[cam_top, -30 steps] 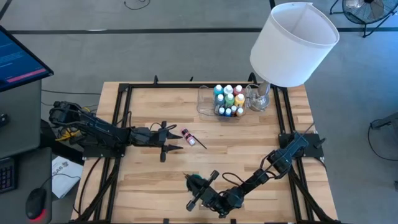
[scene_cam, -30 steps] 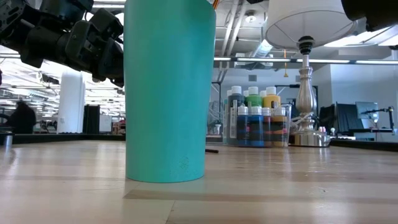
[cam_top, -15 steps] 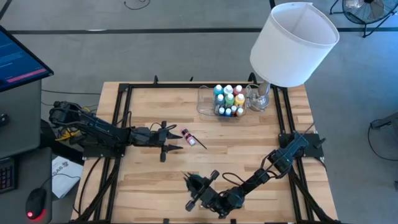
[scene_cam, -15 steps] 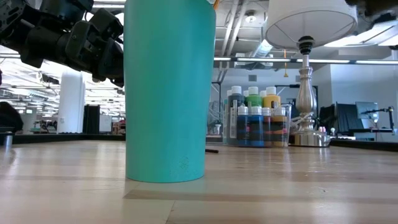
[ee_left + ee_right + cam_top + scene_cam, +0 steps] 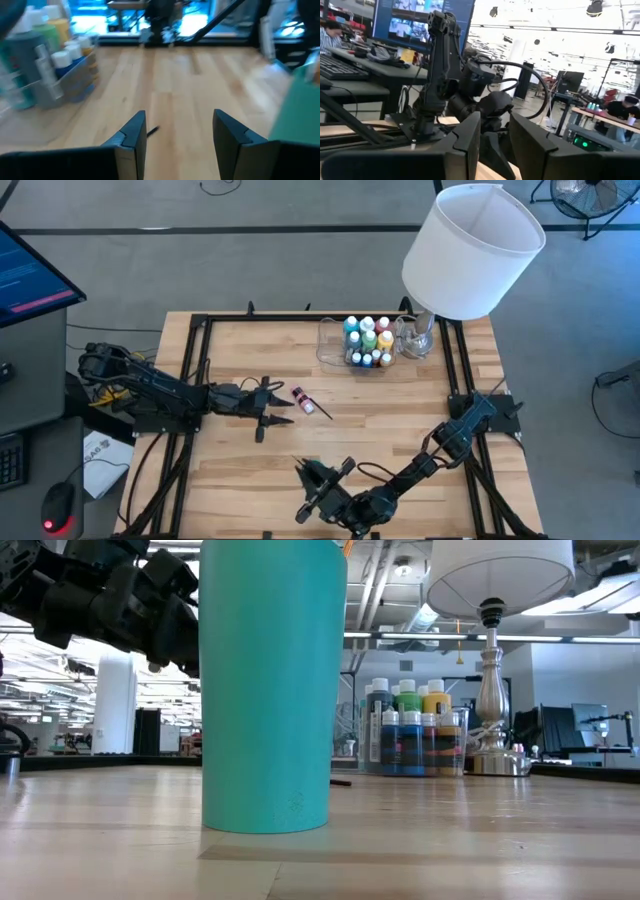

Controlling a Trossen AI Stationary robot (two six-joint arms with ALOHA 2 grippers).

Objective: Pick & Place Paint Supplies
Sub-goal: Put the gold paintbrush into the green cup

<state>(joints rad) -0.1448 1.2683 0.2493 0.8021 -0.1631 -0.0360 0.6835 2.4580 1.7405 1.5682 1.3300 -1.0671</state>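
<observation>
A tall teal cup [image 5: 265,690] stands on the table near its front edge; an orange tip [image 5: 346,546] pokes above its rim. My right gripper [image 5: 322,472] hovers over the cup, open by a narrow gap [image 5: 495,120] with nothing in it. A pink white-capped bottle [image 5: 299,395] lies on its side mid-table beside a thin dark brush [image 5: 318,409]. My left gripper [image 5: 280,408] stands open just left of them, empty [image 5: 179,117]. Several coloured paint bottles [image 5: 368,340] stand in a clear tray [image 5: 332,352].
A big white lampshade [image 5: 470,245] on a silver lamp stem [image 5: 490,680] rises at the far right, next to the tray. A black metal frame [image 5: 200,360] borders the table. Bare wood lies between the cup and the tray.
My right gripper has risen above the teal cup and rolled a little; its dark shape has left the top right corner of the low view. The cup, the pink bottle and the brush lie as before.
</observation>
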